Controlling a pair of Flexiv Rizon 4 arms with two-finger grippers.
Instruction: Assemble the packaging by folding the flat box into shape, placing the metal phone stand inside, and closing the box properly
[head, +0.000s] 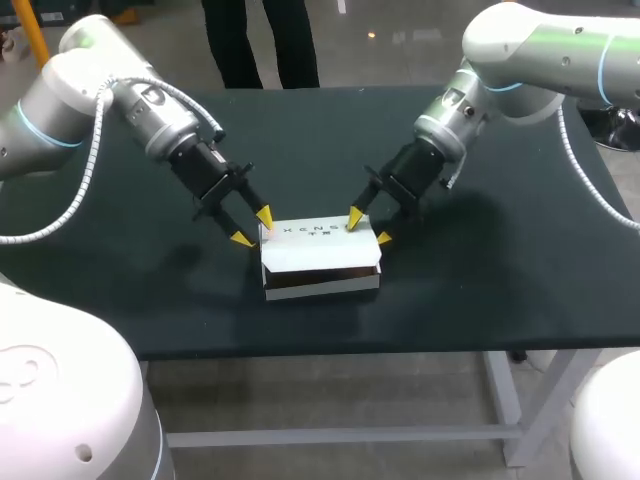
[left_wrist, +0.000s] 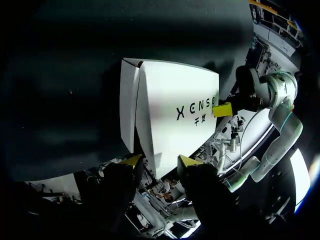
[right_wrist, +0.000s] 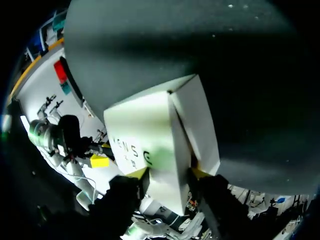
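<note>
white box (head: 320, 250) at centre frame, lid ajar: right end effector (head: 368, 228) pinches one end, left end effector (head: 251, 227) gapes around the other; likely the closing step, lid needs tucking.

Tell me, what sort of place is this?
Probably a robotics lab or test workshop: two white robot arms hold their claws at a white cardboard box on a dark metal-legged table.

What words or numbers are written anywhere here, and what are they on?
Dark letters on top of the white box: a brand mark, its end hidden behind a yellow fingertip of the right gripper, not readable whole.
Smaller characters beneath it: 千觉.
</note>
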